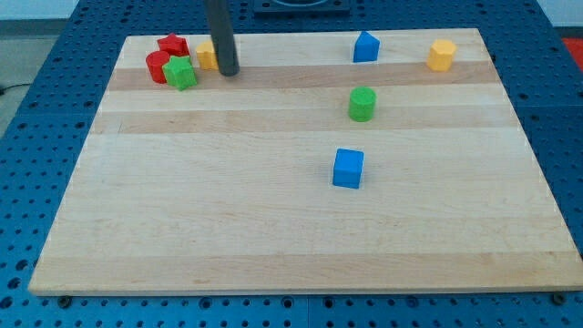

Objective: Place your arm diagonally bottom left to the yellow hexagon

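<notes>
Nearest the camera is the pale wooden board (pixel 301 237), its smooth top made of long glued strips whose grain runs left to right, lying on a blue perforated table (pixel 27 182). On the board, the closest block is a blue cube (pixel 348 169), glossy plastic with crisp edges, just right of centre. At about twelve o'clock from it, a short way off, stands a green cylinder (pixel 363 104) with a rounded top. Farther toward twelve o'clock, near the board's far edge, sits a blue block (pixel 365 46) with a peaked top. At three o'clock from that block, well apart, is the yellow hexagon (pixel 441 55), a squat faceted prism near the far right corner.

The far left corner holds a tight cluster: a red star-like block (pixel 172 45), a red cylinder (pixel 158 66) just below it, and a green star-shaped block (pixel 181 73) touching the red cylinder at its four o'clock side. A yellow block (pixel 207 55), half hidden, shows at three o'clock from the red star; its shape cannot be made out.

The dark matte rod comes down from the view's top, and my tip (pixel 228 72) rests just beside that hidden yellow block, at its four o'clock side. There are no jaws to open or close; the tip holds nothing. It lies well to the nine o'clock side of the yellow hexagon, most of the board's width between them.
</notes>
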